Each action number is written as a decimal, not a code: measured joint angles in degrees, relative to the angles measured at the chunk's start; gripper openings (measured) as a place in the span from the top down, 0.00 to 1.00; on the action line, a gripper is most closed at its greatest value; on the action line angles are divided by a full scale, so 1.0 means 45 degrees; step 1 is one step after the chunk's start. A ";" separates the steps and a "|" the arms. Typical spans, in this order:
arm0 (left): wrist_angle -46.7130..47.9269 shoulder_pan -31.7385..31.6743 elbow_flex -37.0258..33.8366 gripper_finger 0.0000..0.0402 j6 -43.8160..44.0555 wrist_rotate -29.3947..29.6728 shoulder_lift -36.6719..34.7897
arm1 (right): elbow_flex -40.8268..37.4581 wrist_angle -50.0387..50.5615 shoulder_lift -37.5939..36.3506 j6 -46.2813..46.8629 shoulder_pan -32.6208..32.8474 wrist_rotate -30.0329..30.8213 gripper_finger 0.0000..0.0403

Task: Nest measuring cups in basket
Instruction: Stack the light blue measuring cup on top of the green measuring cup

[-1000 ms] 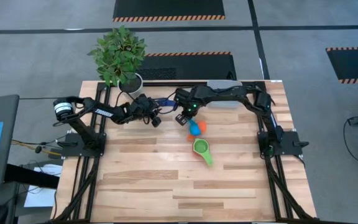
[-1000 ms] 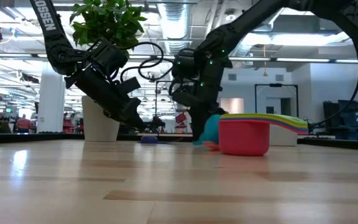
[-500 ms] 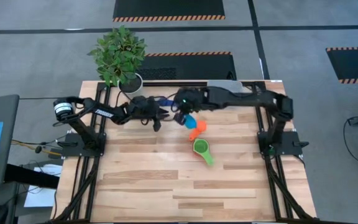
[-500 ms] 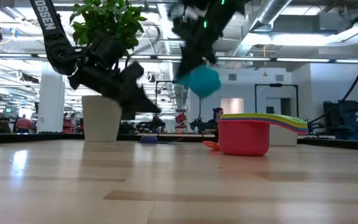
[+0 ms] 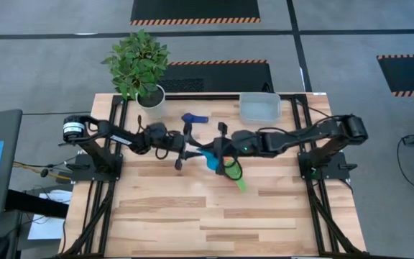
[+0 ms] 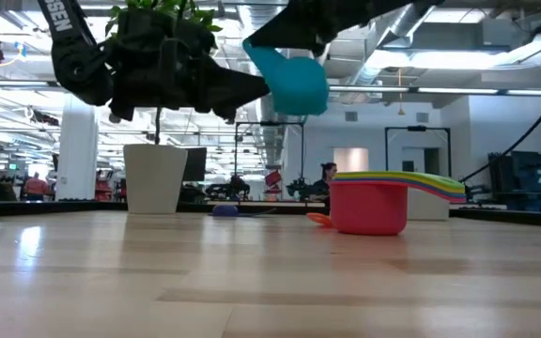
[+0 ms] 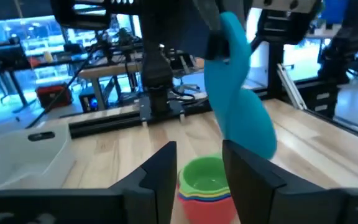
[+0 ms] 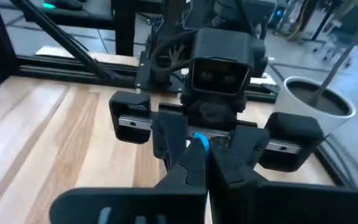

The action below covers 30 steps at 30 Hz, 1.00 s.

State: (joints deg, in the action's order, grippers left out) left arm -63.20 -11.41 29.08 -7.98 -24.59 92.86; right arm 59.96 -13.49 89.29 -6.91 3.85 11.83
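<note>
A light blue measuring cup (image 6: 294, 80) hangs high above the table with my right gripper (image 8: 205, 149) shut on it. Facing it from the table's left is my left gripper (image 7: 205, 171), level and open. Its fingertips stand just short of the cup (image 7: 241, 112), and I see no touch. A stack of nested cups, red at the bottom (image 6: 369, 208) and green on top (image 5: 232, 171), rests on the table below. An orange cup (image 6: 318, 219) lies beside the stack. A dark blue cup (image 5: 192, 119) lies farther back. The basket (image 5: 259, 106) stands at the far edge. My right gripper pinches the light blue cup's handle (image 8: 199, 142) between its two fingers. It comes from the table's right, nearly level. The cup is lifted clear of the table and hangs tilted, its bowl (image 7: 244, 121) below the handle.
A white plant pot (image 5: 150, 97) with a green plant stands at the far left corner. The near half of the wooden table (image 5: 214, 223) holds nothing. Both arms meet over the table's middle.
My right gripper has lifted the light blue cup off the table beside the orange cup. It has carried the cup up and toward the near edge, turning from pointing down to nearly level. My left gripper has risen, moved toward the cup and tipped up to level.
</note>
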 joint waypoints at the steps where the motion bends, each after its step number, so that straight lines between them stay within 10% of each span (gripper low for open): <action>1: -0.0031 0.0145 0.0000 0.69 -0.0123 0.0031 0.0000 | -0.0109 0.0034 -0.0088 -0.0096 0.0091 0.0147 0.98; 17: 0.1190 0.0578 0.1182 0.69 -0.0034 0.0456 0.0000 | -0.0125 -0.0671 -0.0216 -0.0870 0.0307 -0.0051 0.98; 22: 0.2092 0.0818 0.1501 0.91 -0.0782 0.0764 -0.0010 | -0.0130 -0.0558 -0.0209 -0.0855 0.0519 0.0020 0.97; 30: 0.2327 0.1692 0.1443 0.99 -0.3156 0.4834 0.0010 | -0.0122 0.1281 -0.0529 0.1094 0.1352 0.1917 0.82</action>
State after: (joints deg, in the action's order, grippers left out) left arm -52.73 -3.79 35.57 -22.18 -2.84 92.90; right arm 59.41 -7.73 86.91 -1.98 9.94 20.45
